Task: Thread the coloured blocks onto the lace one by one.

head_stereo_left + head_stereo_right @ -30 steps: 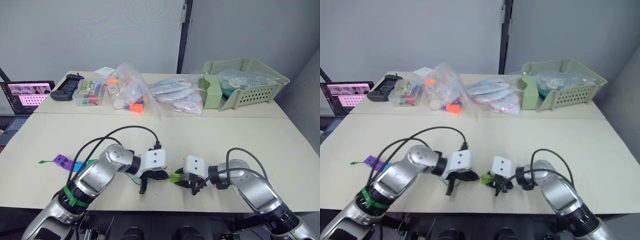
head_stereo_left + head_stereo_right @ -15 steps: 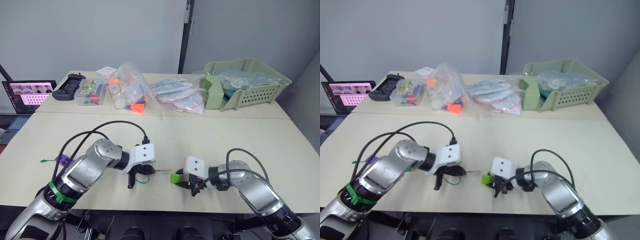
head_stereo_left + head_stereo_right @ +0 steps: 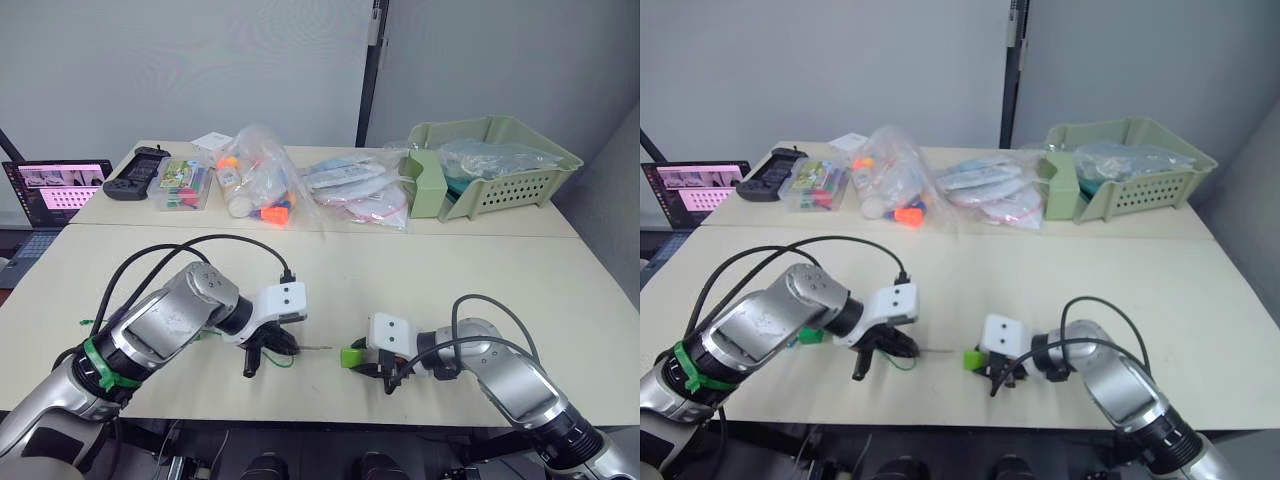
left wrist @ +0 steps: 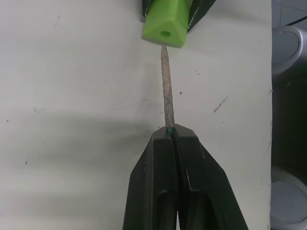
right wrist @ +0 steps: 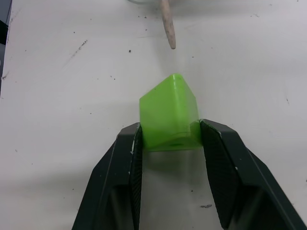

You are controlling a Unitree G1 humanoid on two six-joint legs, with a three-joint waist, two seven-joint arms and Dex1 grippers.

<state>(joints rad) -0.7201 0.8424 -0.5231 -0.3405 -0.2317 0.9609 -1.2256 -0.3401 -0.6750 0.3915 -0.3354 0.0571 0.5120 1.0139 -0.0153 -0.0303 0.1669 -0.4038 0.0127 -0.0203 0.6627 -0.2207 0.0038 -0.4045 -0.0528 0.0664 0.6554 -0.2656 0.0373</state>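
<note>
Down near the front edge of the tabletop (image 3: 420, 270), a light green block (image 5: 170, 115) sits clamped between the right gripper's (image 5: 170, 139) fingers, its hole turned toward the left gripper (image 4: 171, 136). Those left fingers are pressed together on the lace (image 4: 166, 84) — its stiff pale tip sticks out toward the block, ending just beside the hole. A loop of green cord trails under the left gripper. Another green block (image 3: 811, 336) lies beside the left arm.
</note>
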